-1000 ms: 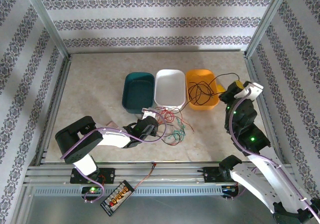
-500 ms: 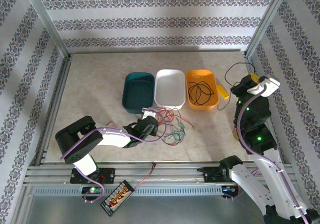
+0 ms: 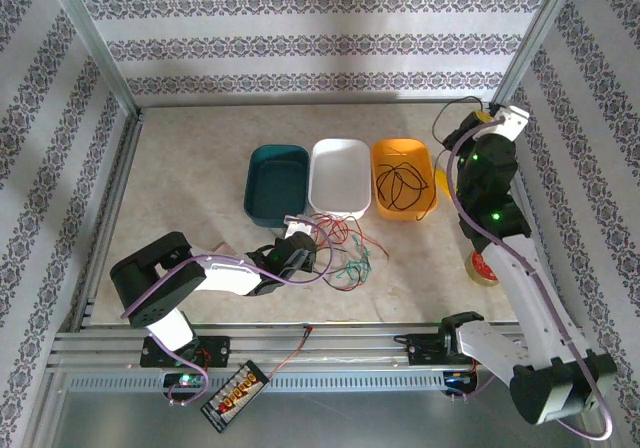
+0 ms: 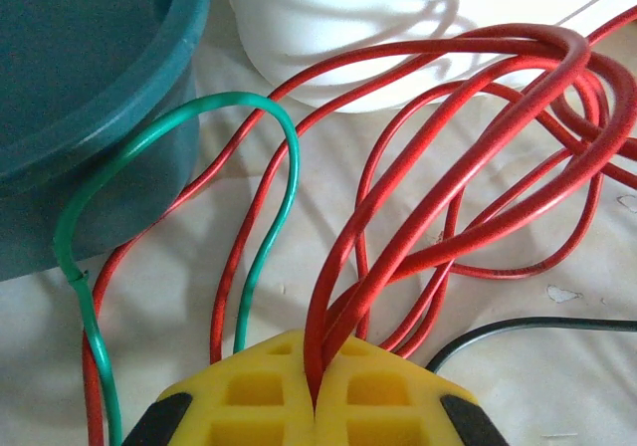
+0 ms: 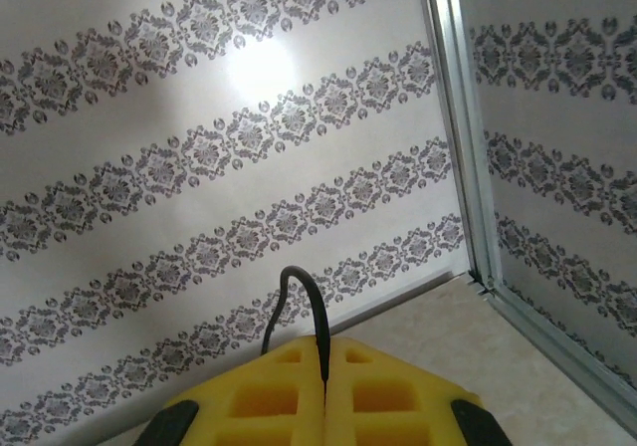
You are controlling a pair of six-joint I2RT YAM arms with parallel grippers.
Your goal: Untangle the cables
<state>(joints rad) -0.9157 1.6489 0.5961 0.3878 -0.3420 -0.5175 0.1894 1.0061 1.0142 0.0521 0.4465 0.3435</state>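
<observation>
Right gripper point(image 5: 324, 378) clamps black cable point(image 5: 322, 332) (rest in orange tub point(image 3: 405, 214)). Left gripper point(image 4: 315, 406) pinches red cables point(image 4: 518, 117), tangled with green cable point(image 4: 231, 98) just ahead: unsorted.

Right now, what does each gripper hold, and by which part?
Left gripper clamps looped red cables mid-length. Right gripper clamps a black cable just below its bend.

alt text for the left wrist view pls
The shut yellow left gripper pinches red cables that rise from it and loop off to the right. A green cable arches at its left in front of a teal tub, a white tub sits behind the loops, and a black cable runs off at lower right.
</observation>
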